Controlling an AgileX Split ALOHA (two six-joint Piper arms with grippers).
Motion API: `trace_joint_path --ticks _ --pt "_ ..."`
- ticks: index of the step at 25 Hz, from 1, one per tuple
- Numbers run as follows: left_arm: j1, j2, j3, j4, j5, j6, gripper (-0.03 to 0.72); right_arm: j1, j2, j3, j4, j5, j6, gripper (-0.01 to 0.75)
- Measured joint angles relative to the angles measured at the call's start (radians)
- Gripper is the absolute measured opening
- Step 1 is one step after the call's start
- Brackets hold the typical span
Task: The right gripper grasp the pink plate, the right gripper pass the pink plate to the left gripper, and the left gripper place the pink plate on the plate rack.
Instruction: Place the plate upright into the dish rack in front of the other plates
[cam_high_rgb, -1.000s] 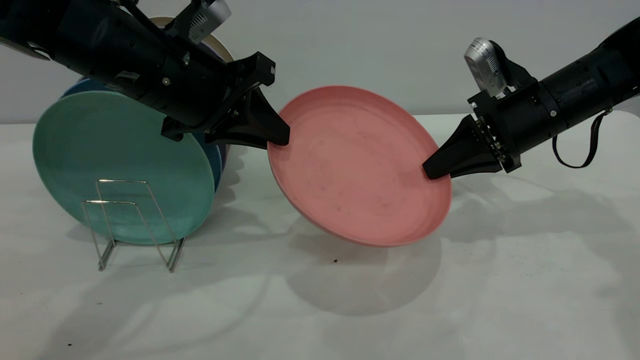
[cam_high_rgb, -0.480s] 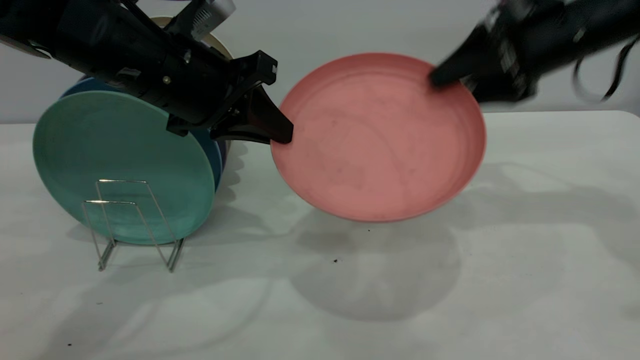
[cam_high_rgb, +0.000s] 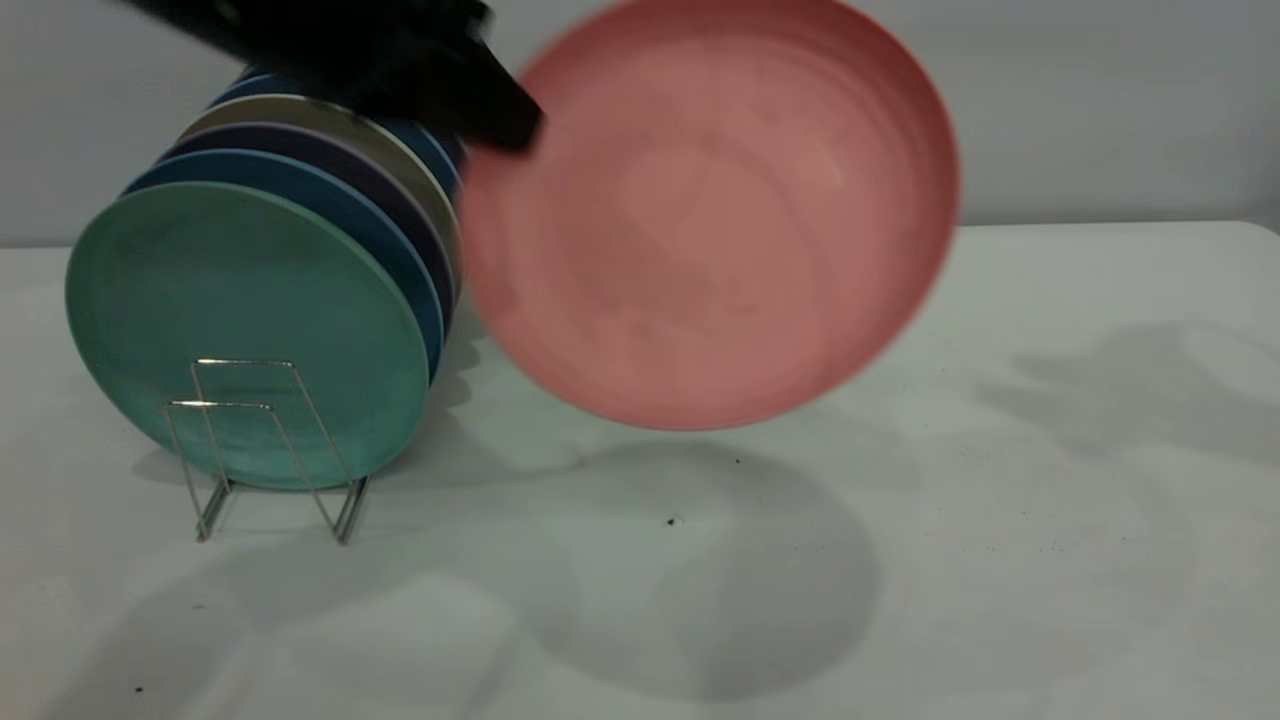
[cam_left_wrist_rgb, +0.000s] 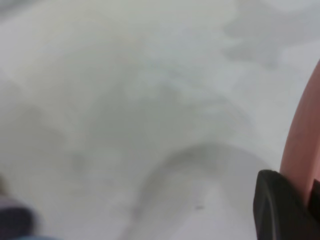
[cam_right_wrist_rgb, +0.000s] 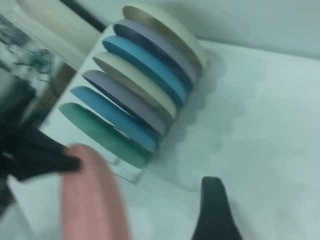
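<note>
At the far left of the exterior view we see the plate rack (cam_high_rgb: 268, 440), a thin silver wire frame standing on the white worktop (cam_high_rgb: 1000, 560). We take it as our landmark. A teal-green plate (cam_high_rgb: 245, 330) stands upright in it at the front, and behind it we count a row of further upright plates (cam_high_rgb: 400, 190) in blue, purple and beige; the right wrist view shows the same row (cam_right_wrist_rgb: 140, 95) edge-on.

Above the rack and just to its right we find the left gripper (cam_high_rgb: 500, 115), a dark blurred shape reaching in from the upper left. Its fingers are closed on the upper left rim of the pink plate (cam_high_rgb: 710, 215); in the left wrist view one black finger (cam_left_wrist_rgb: 280, 210) presses against the plate's edge (cam_left_wrist_rgb: 302, 140).

The pink plate hangs in the air to the right of the rack, clear of the worktop, its hollow face turned toward the exterior camera, its left edge overlapping the racked plates in that view.

The right gripper is out of the exterior view. Its own wrist view shows only one dark finger (cam_right_wrist_rgb: 214, 210), but its fingers stand wide apart; we cannot tell whether they are moving.
</note>
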Motion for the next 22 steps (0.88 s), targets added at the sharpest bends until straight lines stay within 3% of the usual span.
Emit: trace_joint_path --ticks 5,11,16,22 --pt "0.02 -0.221 0.0 0.391 -0.028 -0.062 0.013 -0.012 -0.146 0.0 -0.178 0.019 0.087 0.536" --pt "0.158 -0.4 0.001 0.731 0.006 -0.119 0.013 -0.012 -0.372 0.106 -0.243 0.025 0.117 0.475" --pt "0.234 -0.429 0.003 0.87 0.045 -0.088 0.013 -0.012 -0.627 0.304 -0.243 0.036 0.122 0.463" --pt "0.241 -0.371 0.003 0.911 -0.014 0.146 0.013 -0.012 -0.915 0.562 -0.244 0.041 0.143 0.461"
